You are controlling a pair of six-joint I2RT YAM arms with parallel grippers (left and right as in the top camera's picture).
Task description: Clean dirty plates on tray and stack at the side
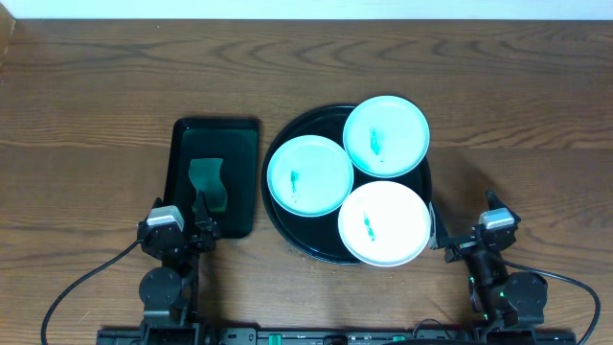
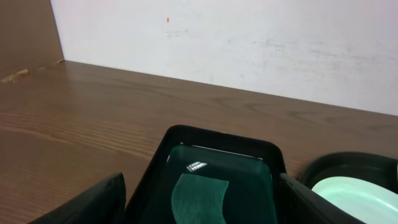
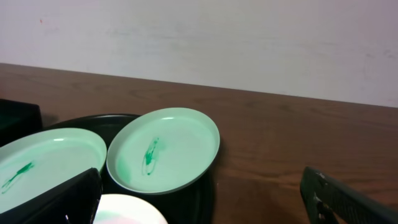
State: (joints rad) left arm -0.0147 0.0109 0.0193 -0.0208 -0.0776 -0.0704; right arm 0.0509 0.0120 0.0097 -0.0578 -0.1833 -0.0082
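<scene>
Three plates [image 1: 309, 175] on tray [image 1: 316, 123] lie right of left tool [image 1: 203, 209], beside right tool [image 1: 436, 228]; both apparently released

Left gripper [image 2: 199, 211] jaws wide apart, right gripper [image 3: 205, 202] jaws wide apart

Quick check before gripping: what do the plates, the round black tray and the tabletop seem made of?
The plates: probably plastic or melamine, pale mint, smooth with a soft sheen; glazed ceramic is possible. The tray: glossy black, likely plastic or lacquered, with a shiny rim. The tabletop: brown wood or wood-look laminate, grain visible, matte.
</scene>
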